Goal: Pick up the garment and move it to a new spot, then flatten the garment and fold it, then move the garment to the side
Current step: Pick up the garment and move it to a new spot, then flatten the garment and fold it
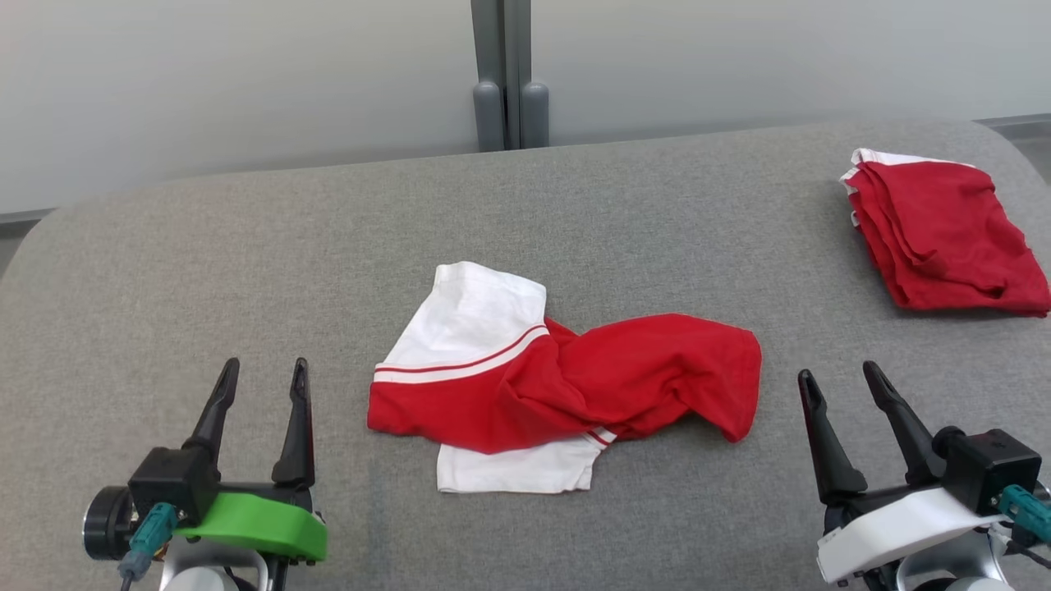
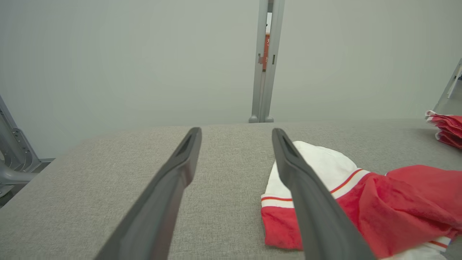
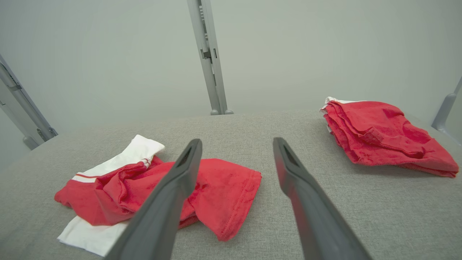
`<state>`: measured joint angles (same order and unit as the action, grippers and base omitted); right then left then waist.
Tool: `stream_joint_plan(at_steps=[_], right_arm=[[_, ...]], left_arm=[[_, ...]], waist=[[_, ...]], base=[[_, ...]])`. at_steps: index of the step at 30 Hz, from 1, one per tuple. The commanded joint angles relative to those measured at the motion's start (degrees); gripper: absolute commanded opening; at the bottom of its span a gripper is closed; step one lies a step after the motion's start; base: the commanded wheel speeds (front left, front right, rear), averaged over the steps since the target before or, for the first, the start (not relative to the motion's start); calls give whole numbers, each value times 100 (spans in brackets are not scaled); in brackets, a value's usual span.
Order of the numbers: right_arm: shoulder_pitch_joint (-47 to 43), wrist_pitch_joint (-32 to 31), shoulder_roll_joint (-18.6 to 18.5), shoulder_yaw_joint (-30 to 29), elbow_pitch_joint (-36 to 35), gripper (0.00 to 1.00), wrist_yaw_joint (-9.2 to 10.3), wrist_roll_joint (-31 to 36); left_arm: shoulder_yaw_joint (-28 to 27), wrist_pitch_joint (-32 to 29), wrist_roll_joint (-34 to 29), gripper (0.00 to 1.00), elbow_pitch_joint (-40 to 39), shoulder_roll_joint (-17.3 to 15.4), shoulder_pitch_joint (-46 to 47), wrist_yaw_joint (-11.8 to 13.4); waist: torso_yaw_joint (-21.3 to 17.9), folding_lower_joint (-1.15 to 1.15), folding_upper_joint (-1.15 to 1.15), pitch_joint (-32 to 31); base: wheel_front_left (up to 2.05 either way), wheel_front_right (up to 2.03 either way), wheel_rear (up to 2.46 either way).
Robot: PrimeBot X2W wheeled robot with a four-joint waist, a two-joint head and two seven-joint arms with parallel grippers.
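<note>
The garment [image 1: 566, 386] (red, with white sleeves) lies crumpled at the middle of the table [image 1: 246, 263], between the grippers and touching neither. The left gripper [image 1: 267, 365] and right gripper [image 1: 838, 371] both gape wide, holding nothing. A folded red pile [image 1: 944, 238] sits far right.

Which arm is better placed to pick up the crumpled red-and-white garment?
Right, narrowly. The right gripper stands open, closer to the red hem of the red-and-white garment than the open left gripper is to its striped end. Neither touches cloth.
</note>
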<state>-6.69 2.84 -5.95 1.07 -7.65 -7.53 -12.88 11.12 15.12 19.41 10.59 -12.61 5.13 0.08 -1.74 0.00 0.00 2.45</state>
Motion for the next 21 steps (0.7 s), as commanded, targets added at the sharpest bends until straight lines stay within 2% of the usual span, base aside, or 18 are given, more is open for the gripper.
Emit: stream_joint_plan(at_steps=[1, 21], right_arm=[[-109, -28, 23, 34, -43, 100, 9, 58], [-204, -43, 22, 129, -79, 100, 9, 0]], left_arm=[[-7, 2, -62, 100, 16, 9, -140, 48], [3, 2, -68, 100, 198, 9, -235, 57]], waist=[[-41, 0, 0, -135], [25, 0, 0, -245]], base=[[0, 0, 0], [0, 0, 0]])
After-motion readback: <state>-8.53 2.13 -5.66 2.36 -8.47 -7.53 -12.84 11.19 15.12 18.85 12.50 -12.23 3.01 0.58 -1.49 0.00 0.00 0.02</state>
